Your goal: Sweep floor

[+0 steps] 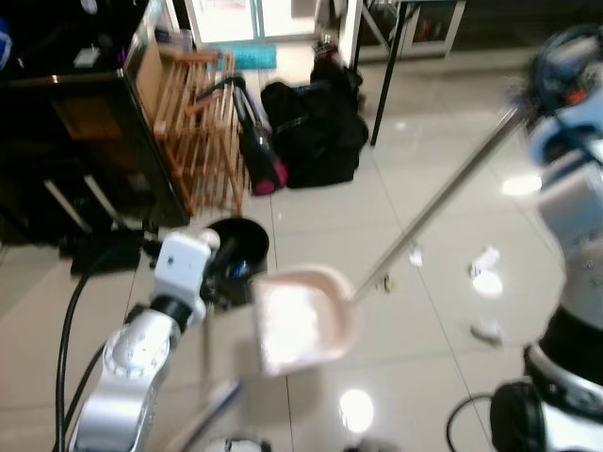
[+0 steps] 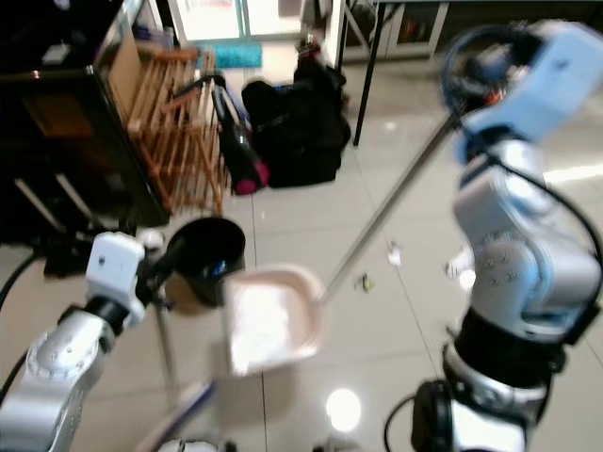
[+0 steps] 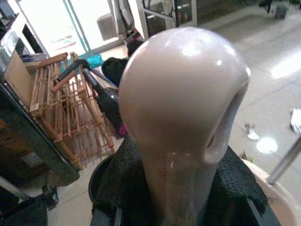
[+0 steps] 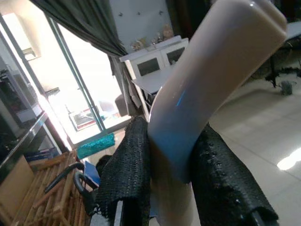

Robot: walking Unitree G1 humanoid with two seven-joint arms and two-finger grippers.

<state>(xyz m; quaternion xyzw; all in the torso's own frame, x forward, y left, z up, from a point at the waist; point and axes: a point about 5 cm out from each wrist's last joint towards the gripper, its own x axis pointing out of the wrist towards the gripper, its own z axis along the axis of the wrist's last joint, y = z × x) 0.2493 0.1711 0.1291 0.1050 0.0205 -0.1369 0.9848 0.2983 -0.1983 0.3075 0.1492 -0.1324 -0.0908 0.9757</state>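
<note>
dustpan (image 1: pixel 303 315) handle slants up from the pan to right gripper (image 4: pixel 171 188).

No lettering, label, brand, number or sign can be read on anything here; the pictures are too soft and blurred to make out any print.

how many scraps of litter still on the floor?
4, maybe more hidden: one white scrap right of the dustpan pole, one nearer the robot, one small piece by the pole, one tiny dark bit near the dustpan.
</note>
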